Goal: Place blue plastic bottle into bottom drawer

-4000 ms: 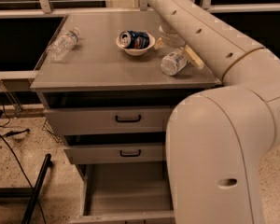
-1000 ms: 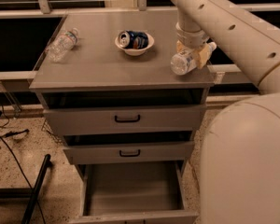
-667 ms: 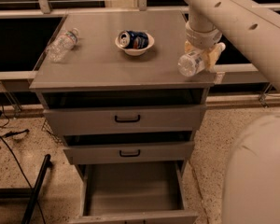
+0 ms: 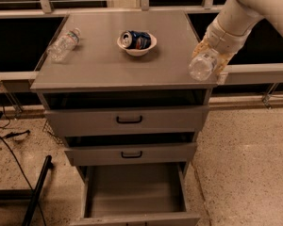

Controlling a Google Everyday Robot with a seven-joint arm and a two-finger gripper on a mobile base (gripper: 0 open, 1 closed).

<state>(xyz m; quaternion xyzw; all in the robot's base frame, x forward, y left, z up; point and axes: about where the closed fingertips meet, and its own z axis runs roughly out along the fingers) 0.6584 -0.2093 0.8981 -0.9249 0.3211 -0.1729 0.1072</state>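
A pale robot arm's two-finger gripper (image 4: 210, 56) clamps a large clear plastic water bottle (image 4: 201, 68) just over the front right corner of the grey metal cabinet top (image 4: 127, 72). The bottle lies nearly level, its long axis running back to front and its rounded near end aimed forward. The open grey bottom drawer (image 4: 132, 192) sits well below and to the left, so a slipping grasp or early release would likely drop the bottle onto the speckled floor (image 4: 247, 149).

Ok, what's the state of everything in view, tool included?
blue plastic bottle: tilted, held in the tool.
tool: shut on it, at cabinet top right front corner.
bottom drawer: pulled open.
middle drawer: slightly out.
top drawer: slightly out.
small bottle: lying on its side.
soda can: lying in bowl.
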